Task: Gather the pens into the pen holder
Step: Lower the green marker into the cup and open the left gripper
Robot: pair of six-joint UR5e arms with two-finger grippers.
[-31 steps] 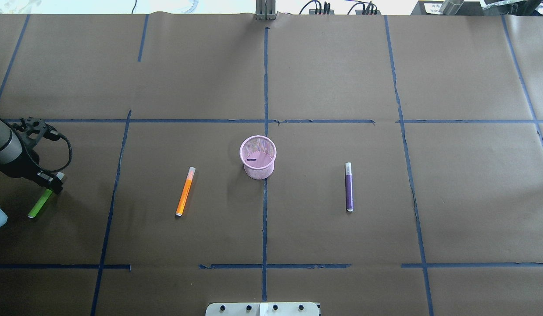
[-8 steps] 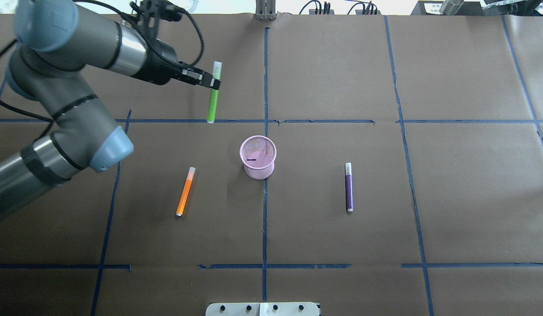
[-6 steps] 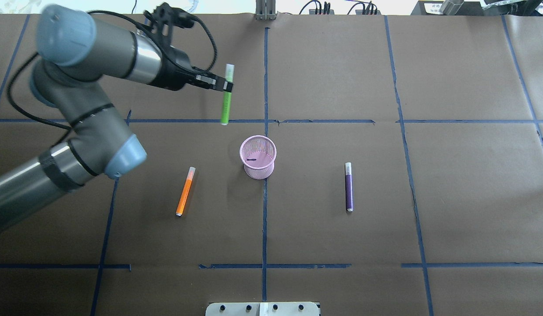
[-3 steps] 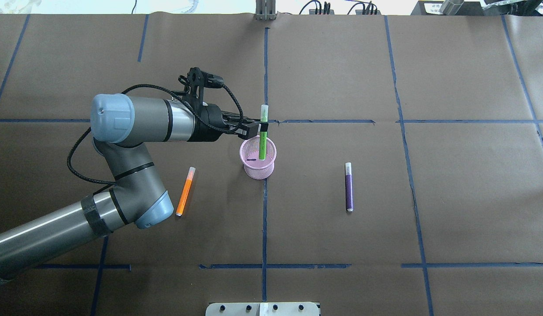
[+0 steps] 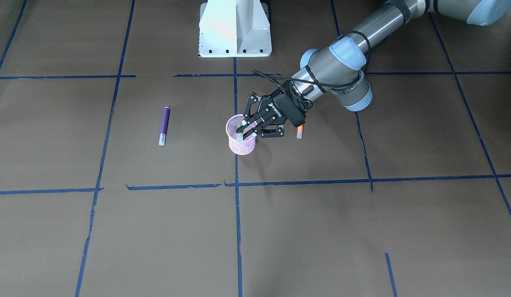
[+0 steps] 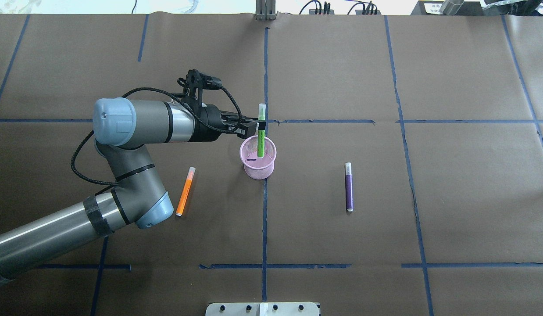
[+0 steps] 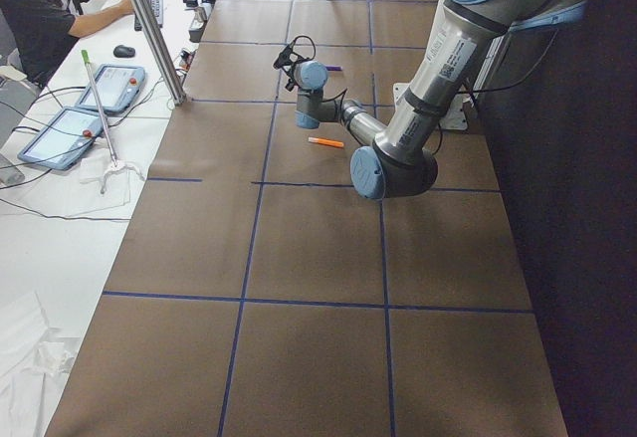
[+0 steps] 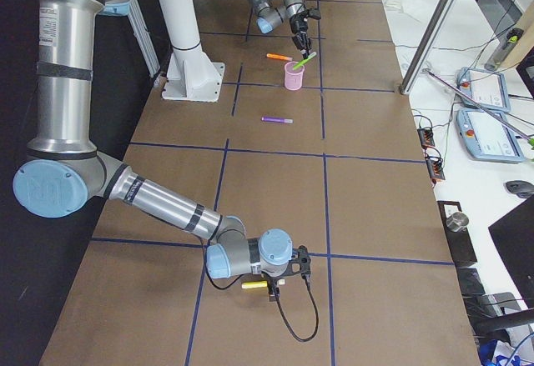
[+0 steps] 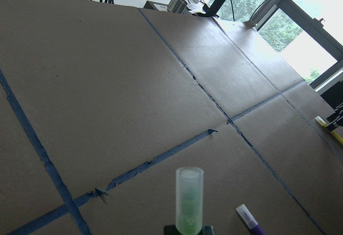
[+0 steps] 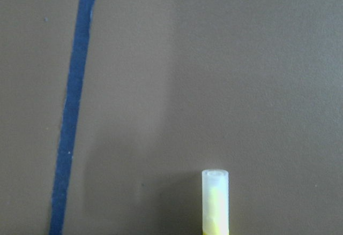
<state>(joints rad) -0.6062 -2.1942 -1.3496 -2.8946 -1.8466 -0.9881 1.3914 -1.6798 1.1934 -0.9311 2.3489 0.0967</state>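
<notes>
Pink wire-mesh pen holder (image 6: 258,172) stands upright at tabletop centre. Green pen (image 6: 261,140) is steeply tilted with its lower end inside the holder, gripped just below the cap by the left pincer (image 6: 258,126). Orange pen (image 6: 185,191) and purple pen (image 6: 349,187) lie flat on opposite sides, apart from it.

Silver-grey arm tubes (image 6: 39,241), pale-blue joint caps (image 6: 113,127) — black cable (image 6: 72,161) looping to the black left gripper (image 6: 258,127).
</notes>
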